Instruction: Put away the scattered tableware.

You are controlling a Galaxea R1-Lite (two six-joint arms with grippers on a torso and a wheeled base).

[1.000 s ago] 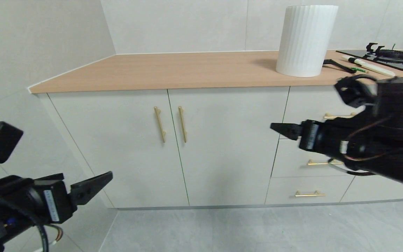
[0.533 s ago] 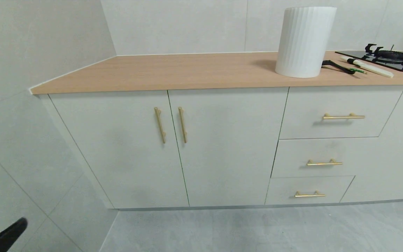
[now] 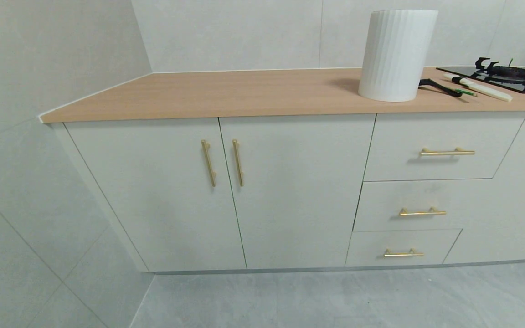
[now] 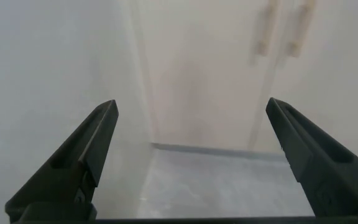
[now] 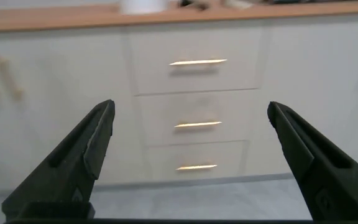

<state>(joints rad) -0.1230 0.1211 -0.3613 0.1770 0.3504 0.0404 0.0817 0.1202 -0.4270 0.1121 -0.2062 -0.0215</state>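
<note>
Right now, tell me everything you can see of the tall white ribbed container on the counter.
The white container is a tall cylinder with fine vertical ribs, matte, perhaps ceramic or plastic. It stands upright on the wooden countertop, near its front edge. Its inside is hidden from this angle. A black-handled utensil lies by its base on the right; whether they touch is unclear.

Countertop [image 3: 226, 93]: you get wide open run from wall corner to white ribbed canister [image 3: 397, 54]. Canister stands tall near front edge and blocks sideways sweep toward black-handled utensil [image 3: 442, 86] and white-handled tool [image 3: 481, 87] lying just beside it on right. Hob grate [image 3: 513, 70] bounds far end. Below, cabinet doors [image 3: 153, 191] and drawers [image 3: 445, 132] shut, brass handles [image 3: 447, 151] protruding. Side wall [image 3: 39, 68] hems you on left. Floor [image 3: 335, 296] in front passable.
</note>
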